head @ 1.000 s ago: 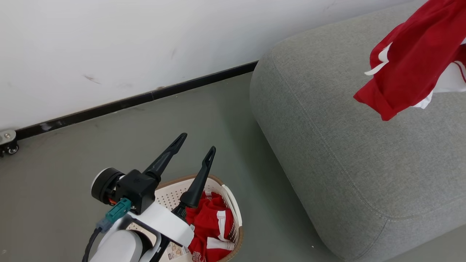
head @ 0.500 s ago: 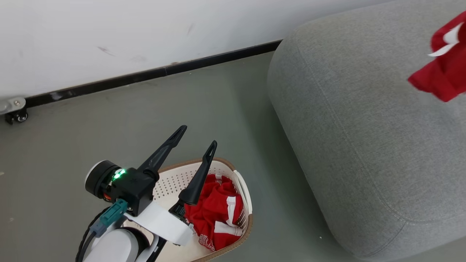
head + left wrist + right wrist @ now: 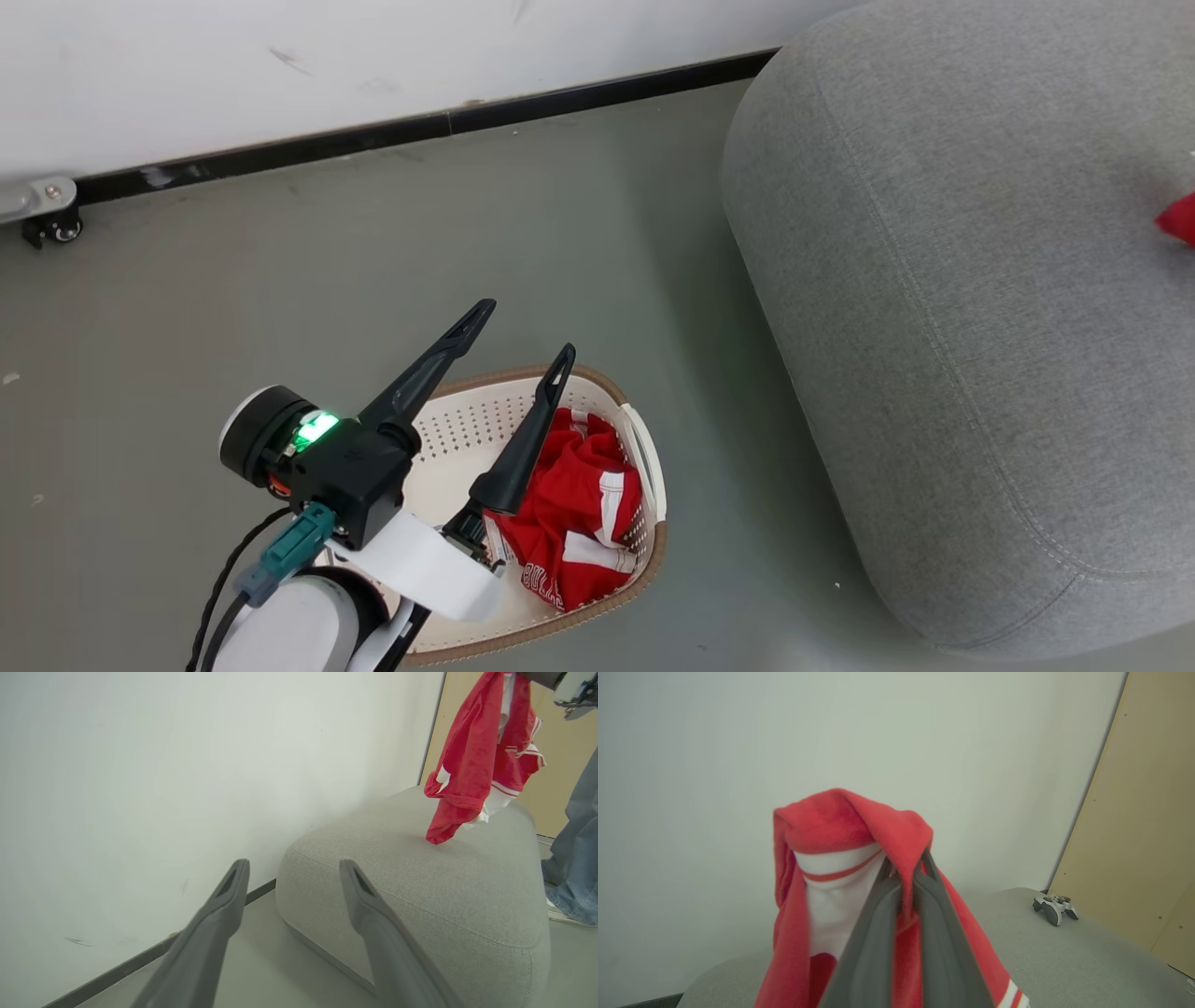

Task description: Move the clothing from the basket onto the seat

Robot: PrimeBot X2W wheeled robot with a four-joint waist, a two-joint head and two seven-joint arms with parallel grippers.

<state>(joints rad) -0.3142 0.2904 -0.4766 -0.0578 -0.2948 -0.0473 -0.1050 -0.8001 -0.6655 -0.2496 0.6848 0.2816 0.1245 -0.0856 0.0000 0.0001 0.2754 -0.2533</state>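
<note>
Red clothing (image 3: 574,527) with white trim lies in the cream basket (image 3: 467,425) on the floor at the lower middle of the head view. Above the basket my left gripper (image 3: 523,334) hangs open and empty; the left wrist view has its fingers (image 3: 294,865) spread toward the grey seat (image 3: 952,308). A red and white garment (image 3: 840,830) is draped over my right gripper (image 3: 906,865), which is shut on it. In the left wrist view that garment (image 3: 472,765) hangs with its low end at the seat (image 3: 420,891). Its red tip (image 3: 1181,219) shows at the head view's right edge.
A white wall with a black baseboard (image 3: 420,126) runs behind the grey floor. A small caster (image 3: 51,224) stands by the wall at far left. A game controller (image 3: 1055,905) lies on the seat. A person's jeans leg and shoe (image 3: 572,858) stand beyond the seat.
The head camera has swung, shifting the basket up and the seat rightward in the picture. The hanging red garment has slid almost out of the right edge. My left gripper stays open above the basket.
</note>
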